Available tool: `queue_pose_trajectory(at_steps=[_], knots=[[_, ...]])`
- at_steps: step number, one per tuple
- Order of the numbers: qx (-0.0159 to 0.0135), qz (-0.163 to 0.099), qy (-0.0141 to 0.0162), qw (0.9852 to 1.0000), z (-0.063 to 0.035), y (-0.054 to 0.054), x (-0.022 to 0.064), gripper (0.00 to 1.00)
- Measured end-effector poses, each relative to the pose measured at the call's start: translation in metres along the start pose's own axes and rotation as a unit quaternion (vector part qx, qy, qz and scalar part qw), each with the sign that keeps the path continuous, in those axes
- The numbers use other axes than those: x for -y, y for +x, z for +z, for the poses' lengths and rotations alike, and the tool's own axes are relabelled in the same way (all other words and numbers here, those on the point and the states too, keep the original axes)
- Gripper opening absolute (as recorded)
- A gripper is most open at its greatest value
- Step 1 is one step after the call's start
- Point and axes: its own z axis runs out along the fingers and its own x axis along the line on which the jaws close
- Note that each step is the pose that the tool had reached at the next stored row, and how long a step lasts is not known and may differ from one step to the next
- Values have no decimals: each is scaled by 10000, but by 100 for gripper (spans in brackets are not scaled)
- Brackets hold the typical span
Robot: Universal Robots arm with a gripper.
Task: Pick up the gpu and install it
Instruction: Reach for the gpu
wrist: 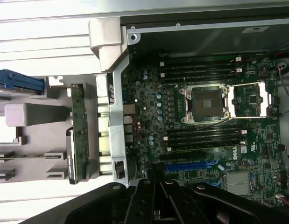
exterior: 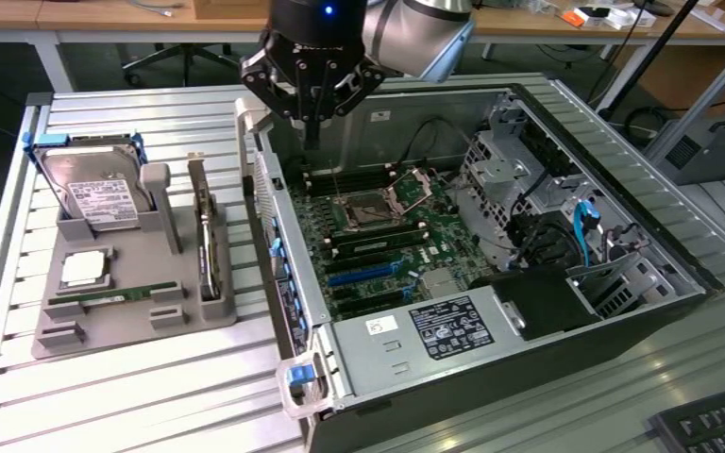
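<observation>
Fingers clenched on nothing, the gripper (exterior: pixel 310 132) hovers over the case (exterior: pixel 265 222) rim, upper centre, while the gpu (exterior: pixel 207 236) stands edgewise in the holder (exterior: pixel 110 316), centre-left; approaching closed would likely knock it over.

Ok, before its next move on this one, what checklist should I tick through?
1. Thin flat circuit card with silver end bracket standing on edge in grey plastic holder: ok.
2. Robot's hand above that card: not ok, it hangs over the open black computer case.
3. Open for a grasp: not ok, shut.
4. Blue expansion slot on green motherboard unoccupied: ok.
5. Case side panel off: ok.
</observation>
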Motion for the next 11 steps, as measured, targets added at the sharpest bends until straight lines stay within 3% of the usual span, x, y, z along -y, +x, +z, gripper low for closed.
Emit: queue_pose_trajectory(at_steps=[11], knots=[[0, 0, 0, 10000, -1, 53, 4, 11]])
